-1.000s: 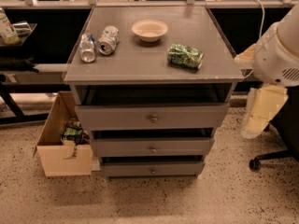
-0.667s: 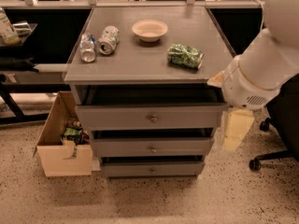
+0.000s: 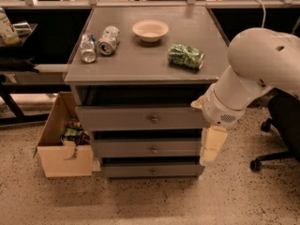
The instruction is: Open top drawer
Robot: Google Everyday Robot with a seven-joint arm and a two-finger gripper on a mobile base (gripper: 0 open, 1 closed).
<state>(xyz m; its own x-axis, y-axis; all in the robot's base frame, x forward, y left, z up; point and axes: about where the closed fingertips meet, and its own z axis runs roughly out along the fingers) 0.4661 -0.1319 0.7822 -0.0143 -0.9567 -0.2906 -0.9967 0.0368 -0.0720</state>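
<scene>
One top drawer [image 3: 136, 118] lies just beside the pincer [image 3: 212, 146], whose state I cannot tell.

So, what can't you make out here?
Camera view, gripper: hangs right of the cabinet; whether it touches it is unclear.
Camera view, top drawer: its right end is hidden behind the arm.
Camera view, cardboard box: contents too small to name.
Camera view, chair: cut off by the right edge.

Bulky, smooth white arm [image 3: 262, 64] with vented wrist collar [image 3: 219, 110]; cream gripper [image 3: 212, 146] at its lower end.
</scene>
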